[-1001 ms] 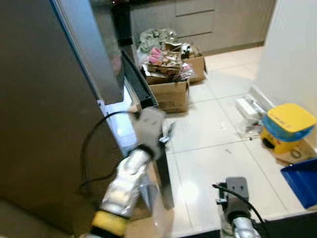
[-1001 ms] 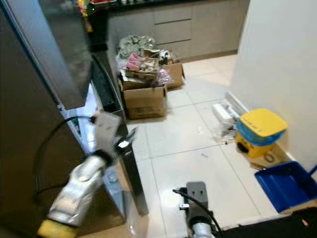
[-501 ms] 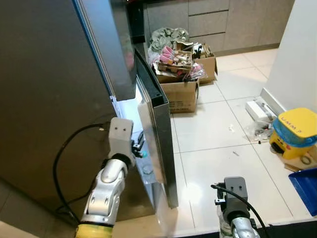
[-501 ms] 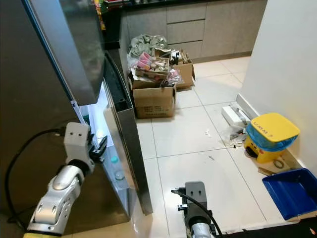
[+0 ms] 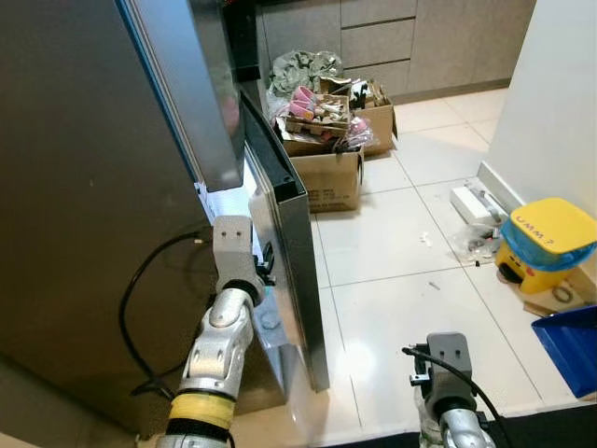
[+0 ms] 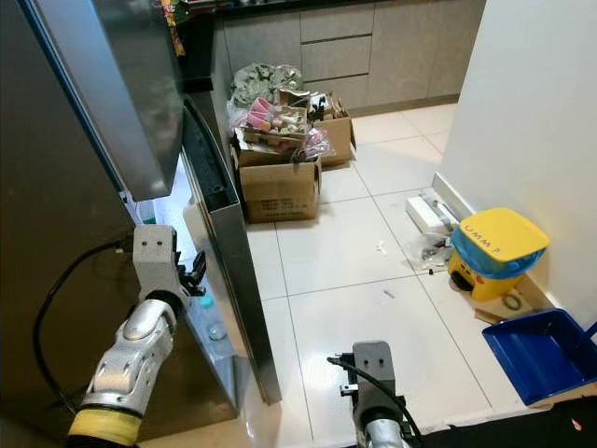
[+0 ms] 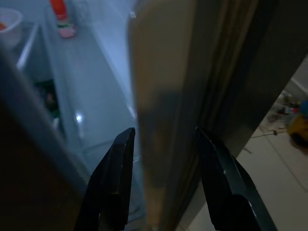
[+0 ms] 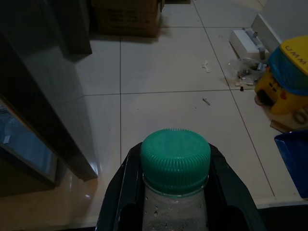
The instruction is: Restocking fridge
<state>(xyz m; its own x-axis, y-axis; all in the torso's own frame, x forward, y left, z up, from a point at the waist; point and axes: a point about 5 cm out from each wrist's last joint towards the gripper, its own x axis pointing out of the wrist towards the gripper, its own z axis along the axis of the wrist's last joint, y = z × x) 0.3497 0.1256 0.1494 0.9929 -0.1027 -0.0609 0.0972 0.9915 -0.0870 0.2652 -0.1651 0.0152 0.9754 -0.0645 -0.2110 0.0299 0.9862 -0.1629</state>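
Eye views: we're facing fridge door (image 6: 224, 280) ajar; cardboard boxes (image 6: 280, 173), yellow bin (image 6: 492, 252) lying beyond.
Left wrist: left gripper (image 7: 163, 144) spread wide, straddling door edge, holding nothing.
Right wrist: right gripper (image 8: 175, 168) clamping green-capped bottle (image 8: 175, 161), hanging low over floor tiles (image 8: 163, 72).

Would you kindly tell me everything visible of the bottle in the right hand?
The bottle is clear plastic with a ribbed green screw cap, closed. Droplets or bubbles speckle its neck. It stands upright between the two black fingers of the right hand, which press its shoulders from both sides. It is held low over the pale tiled floor, beside the open fridge door. Its lower body is hidden.
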